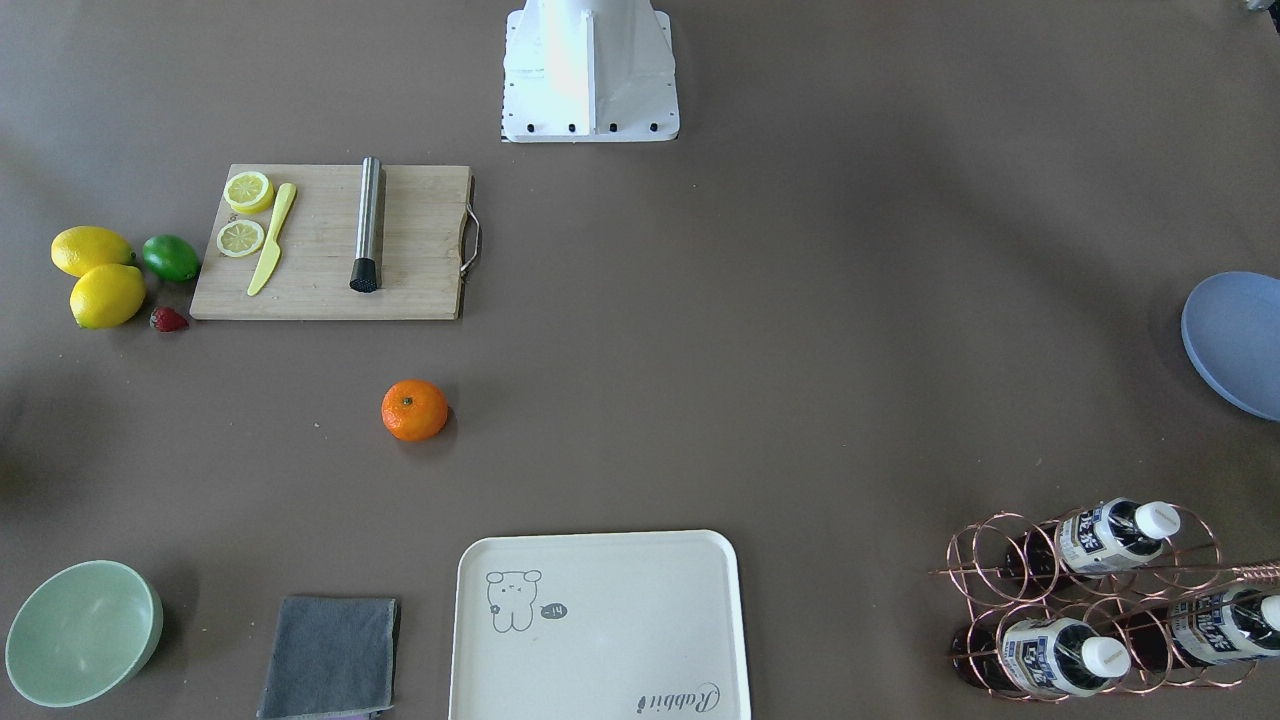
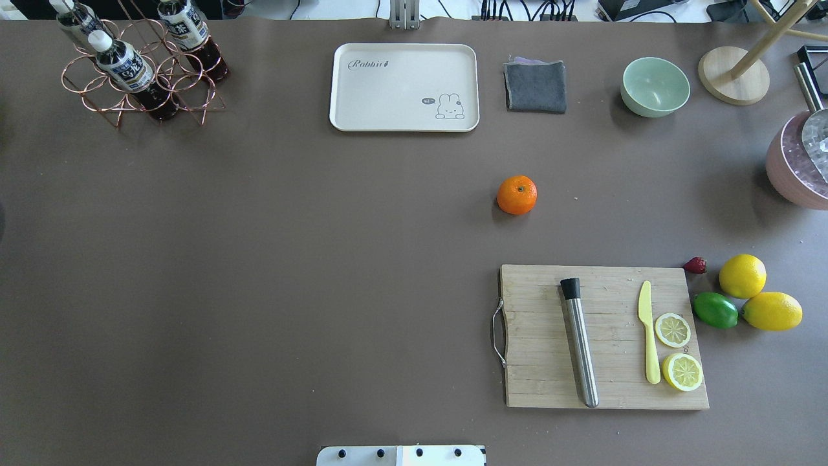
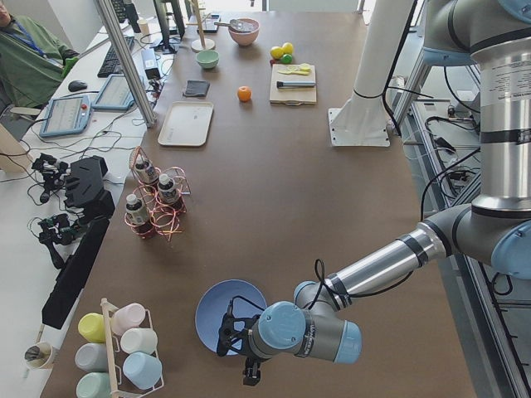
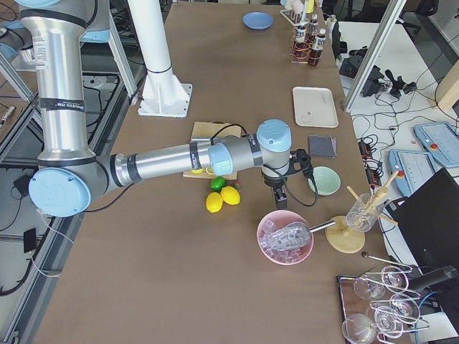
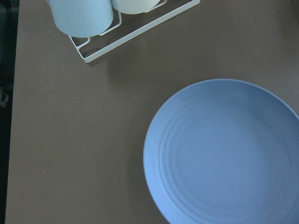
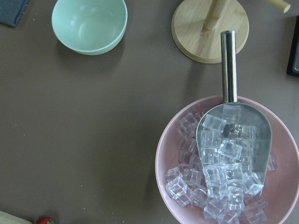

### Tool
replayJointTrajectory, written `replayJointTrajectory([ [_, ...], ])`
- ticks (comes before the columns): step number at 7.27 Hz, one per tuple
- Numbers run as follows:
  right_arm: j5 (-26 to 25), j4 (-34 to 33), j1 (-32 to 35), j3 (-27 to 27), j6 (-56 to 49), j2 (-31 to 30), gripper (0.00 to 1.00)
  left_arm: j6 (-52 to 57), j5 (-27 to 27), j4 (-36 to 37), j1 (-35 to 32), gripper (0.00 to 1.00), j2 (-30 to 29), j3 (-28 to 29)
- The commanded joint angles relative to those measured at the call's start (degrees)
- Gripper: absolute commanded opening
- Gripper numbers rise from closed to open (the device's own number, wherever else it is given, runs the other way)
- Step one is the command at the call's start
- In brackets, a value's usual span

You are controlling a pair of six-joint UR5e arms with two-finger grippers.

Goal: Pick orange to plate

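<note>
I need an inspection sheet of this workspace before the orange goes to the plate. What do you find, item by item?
Surface: brown table, no spill seen.
Job's things: orange alone on the table, between cutting board and cream tray; blue plate at the table's left end, nothing on its visible part.
Clutter: steel muddler, yellow knife and lemon slices on the board; lemons, lime, strawberry; pink ice bowl with scoop; mint bowl; grey cloth; racked bottles.
Grippers: left gripper by the plate's edge, right gripper near the ice bowl; open or shut, cannot tell.
Cables: left wrist cable and right wrist cable, both looped.
Surroundings: operator seated at a side desk.
</note>
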Motion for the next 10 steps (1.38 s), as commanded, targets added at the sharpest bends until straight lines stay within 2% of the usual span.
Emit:
replayJointTrajectory([
  [1,-3.0,0.4,-2.8,0.0,7.3,1.8,1.00,-0.4,0.0,-0.4,0.2,0.98,-3.3,4.5],
  [2,-3.5,0.2,-4.2,-0.4,9.9,2.6,1.00,-0.6,0.0,-0.4,0.5,0.98,-5.5,6.8],
  [4,-3.4,0.5,-4.5,-0.5,11.9,3.0,1.00,-6.2,0.1,-0.5,5.9,0.98,-8.6,8.2],
  [6,-3.4,0.5,-4.5,-0.5,12.0,3.3,1.00,-9.8,-0.1,-0.6,7.4,0.98,-9.1,8.7],
  [10,-3.1,0.6,-5.0,-0.6,12.1,3.8,1.00,-9.9,0.0,-1.4,7.5,0.98,-9.0,12.5],
])
